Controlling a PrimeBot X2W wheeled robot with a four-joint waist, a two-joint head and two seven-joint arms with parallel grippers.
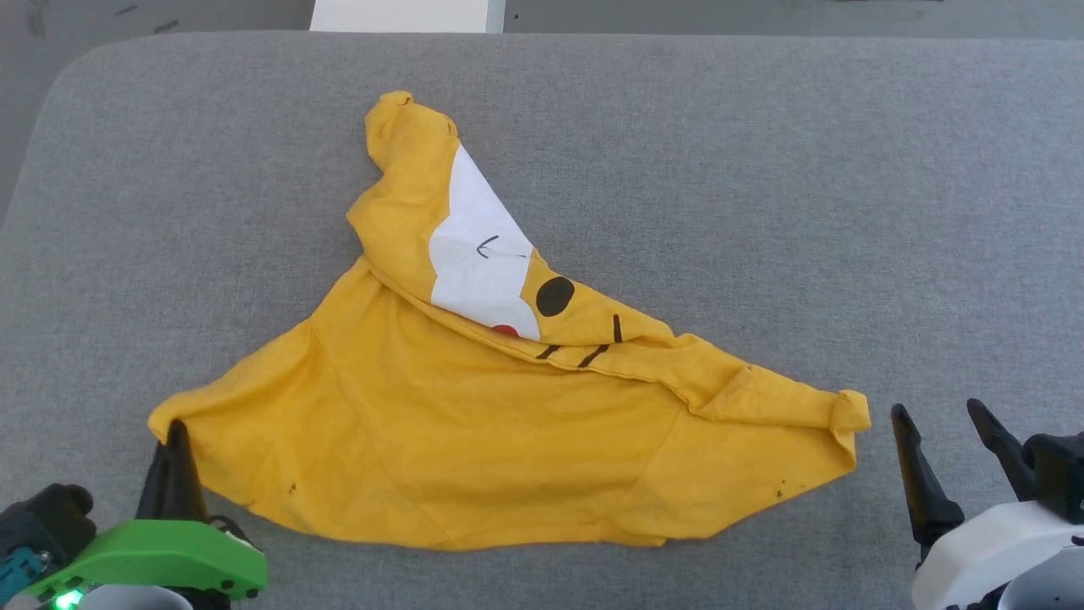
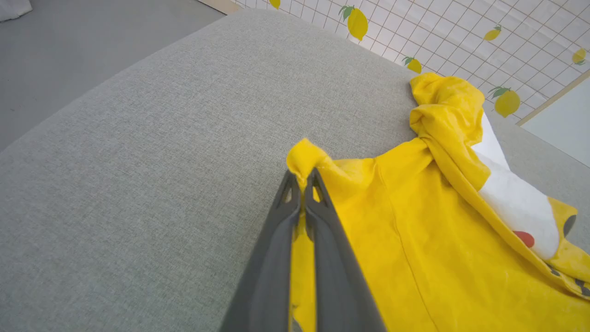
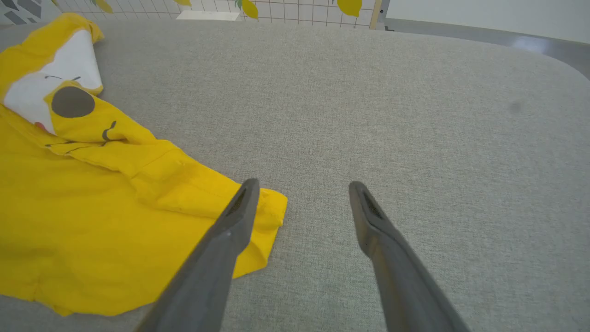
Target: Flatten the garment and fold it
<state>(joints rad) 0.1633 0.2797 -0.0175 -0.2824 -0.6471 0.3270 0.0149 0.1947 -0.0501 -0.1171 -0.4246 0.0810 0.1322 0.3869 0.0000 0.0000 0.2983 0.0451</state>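
The garment (image 1: 474, 424) is a mustard-yellow T-shirt lying crumpled in a rough triangle on the grey table, with its white face print, black nose and red dot folded up toward the far side. My left gripper (image 1: 176, 428) is shut on the garment's near-left corner; the left wrist view shows yellow cloth (image 2: 306, 159) bunched between the closed fingers of the left gripper (image 2: 302, 177). My right gripper (image 1: 938, 413) stands open just right of the garment's right corner (image 1: 847, 411). In the right wrist view the right gripper (image 3: 302, 186) has its left finger beside that corner (image 3: 272, 207), holding nothing.
The grey fabric-covered table (image 1: 804, 169) spreads wide to the right and far side. A white object (image 1: 406, 15) sits past its far edge. A gridded wall with lemon prints (image 2: 461, 32) stands behind the table.
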